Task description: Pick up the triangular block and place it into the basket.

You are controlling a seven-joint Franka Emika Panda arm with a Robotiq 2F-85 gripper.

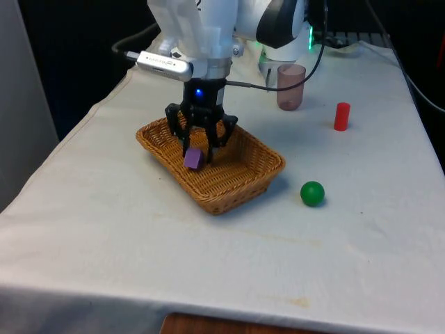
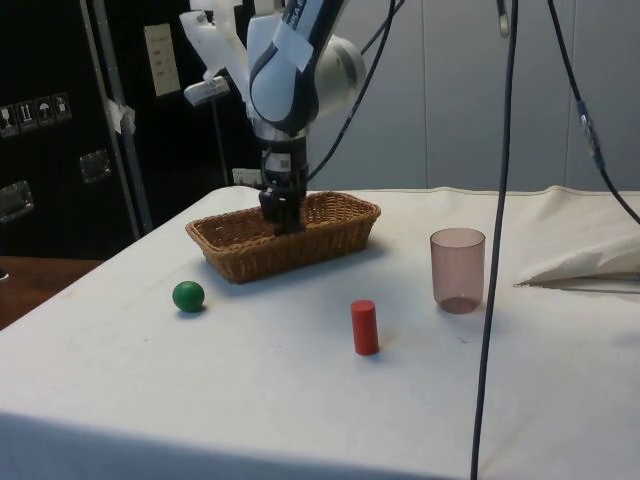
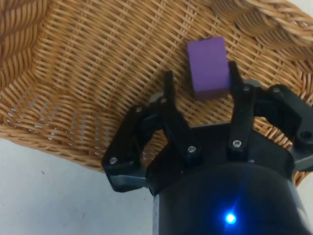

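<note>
On the white-clothed bench (image 1: 104,229), nearest in the front view, a green ball (image 1: 312,193) is seen resting toward the front view's right, just beside the near corner of a wicker basket (image 1: 236,193) but not touching it. The basket is set at an angle near the middle of the bench.

Inside the basket, a purple block (image 1: 193,158) is found lying on the woven floor, in the half toward the front view's left. The black pincer (image 1: 200,149) is lowered into the basket directly over the block. In the wrist view, the pincer (image 3: 201,90) is seen spread apart and released: one finger (image 3: 234,81) is placed right against the side of the purple block (image 3: 208,67), while the other is held clear of it, with bare wicker (image 3: 73,73) visible between. The block is thus gripped by nothing and is supported by the basket alone.

Farther back, toward the front view's right, a red cylinder (image 1: 341,116) is stood upright on the cloth, well apart from the basket. Beyond it and nearer the middle, a translucent pinkish cup (image 1: 290,87) is stood upright, close to the base of the white arm (image 1: 208,35).

In the side view, the pincer (image 2: 283,212) is seen dipped below the rim of the basket (image 2: 250,255).
</note>
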